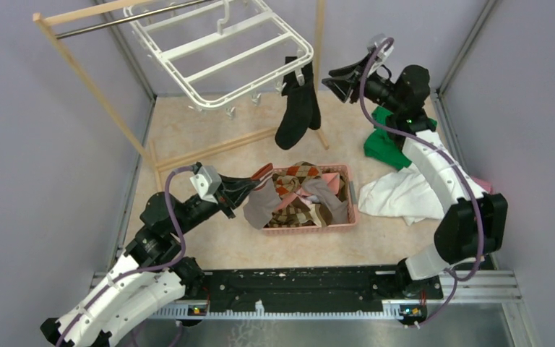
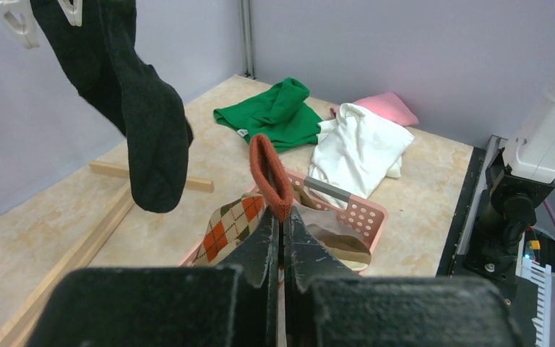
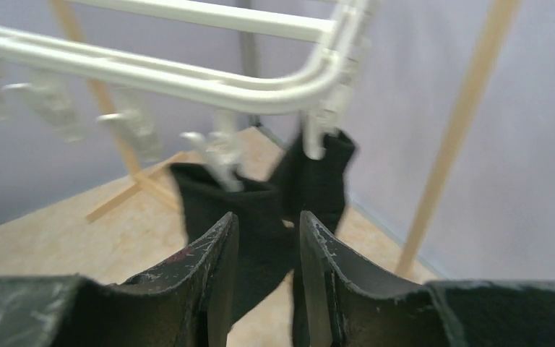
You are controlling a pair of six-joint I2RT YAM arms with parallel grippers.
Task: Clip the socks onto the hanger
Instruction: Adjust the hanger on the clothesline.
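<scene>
Wooden rack (image 1: pixel 87 72) fills the 11 o'clock side of the top view, bar up high so the hanger (image 1: pixel 224 58) hangs free under it w/ clips dangling. The hanger frame tilts down toward 5 o'clock. That low corner is nearest the arms, prob. why it is the one loaded.

White cloth (image 1: pixel 405 195) and green cloth (image 1: pixel 383 141) lie at 3 o'clock of the pink basket (image 1: pixel 348 217), off to the side and not task items. The basket sits mid-table betw. both arms w/ the loose socks in it, incl. an argyle sock (image 1: pixel 303 173).

Two black socks (image 1: pixel 298 108) hang clipped at the hanger's 5 o'clock corner, toes down.

Right gripper (image 1: pixel 334 83) is just at their 3 o'clock, jaws parted a moderate way w/ nothing in them. Its wrist view shows the socks beyond the gap, not in it. Reads as a move in to grip the clipped socks. There's room to back off toward 3 o'clock, but the rack's post (image 1: pixel 321 50) stands just beside it.

Left gripper (image 1: pixel 249 188) is at the basket's 9 o'clock end, jaws fully closed on the cuff of a grey-brown sock (image 1: pixel 260 206). The rust cuff pokes up past the tips and the body drapes down. Held by the cuff, prob. so that end meets a clip.

Free clips (image 1: pixel 231 112) hang at 9 o'clock of the black socks. The path up looks open.
</scene>
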